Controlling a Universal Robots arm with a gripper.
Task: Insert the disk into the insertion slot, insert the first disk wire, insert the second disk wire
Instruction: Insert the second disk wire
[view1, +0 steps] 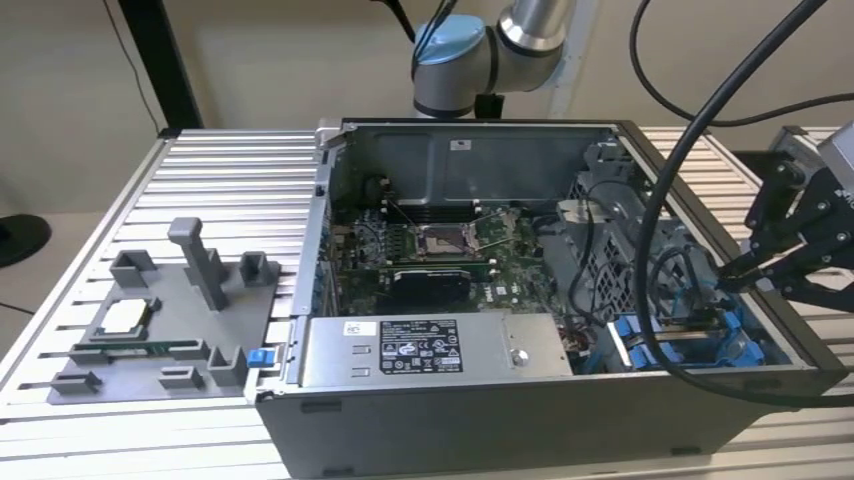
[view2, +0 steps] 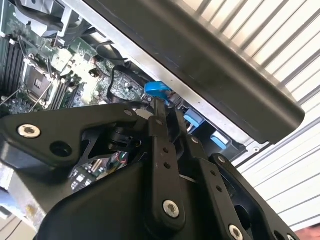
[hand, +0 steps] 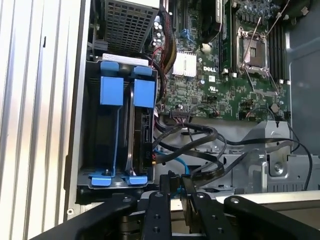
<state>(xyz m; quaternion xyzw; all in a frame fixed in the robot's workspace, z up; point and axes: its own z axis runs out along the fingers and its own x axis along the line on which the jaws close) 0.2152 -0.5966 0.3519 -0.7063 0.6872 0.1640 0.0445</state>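
Observation:
My gripper (view1: 730, 274) reaches into the open computer case from the exterior view's right. Its fingers stand close together, shut on a small blue plug (view2: 157, 90) of a disk wire, which also peeks out between the fingers (hand: 176, 193) in the first wrist view. The insertion slot (hand: 95, 125), a dark metal bay with blue rails, lies just ahead of the fingertips (hand: 169, 184). The disk (hand: 145, 132) sits inside the slot in its blue carrier, its connector edge facing the gripper. A thin blue wire (hand: 181, 164) runs beside that edge.
A grey labelled power-supply box (view1: 400, 350) fills the case's front, with the motherboard (view1: 427, 250) behind it. A bundle of black cables (hand: 200, 142) crosses next to the bay. Thick black cables (view1: 681, 150) hang over the case. A grey fixture (view1: 160, 320) stands on the slatted table.

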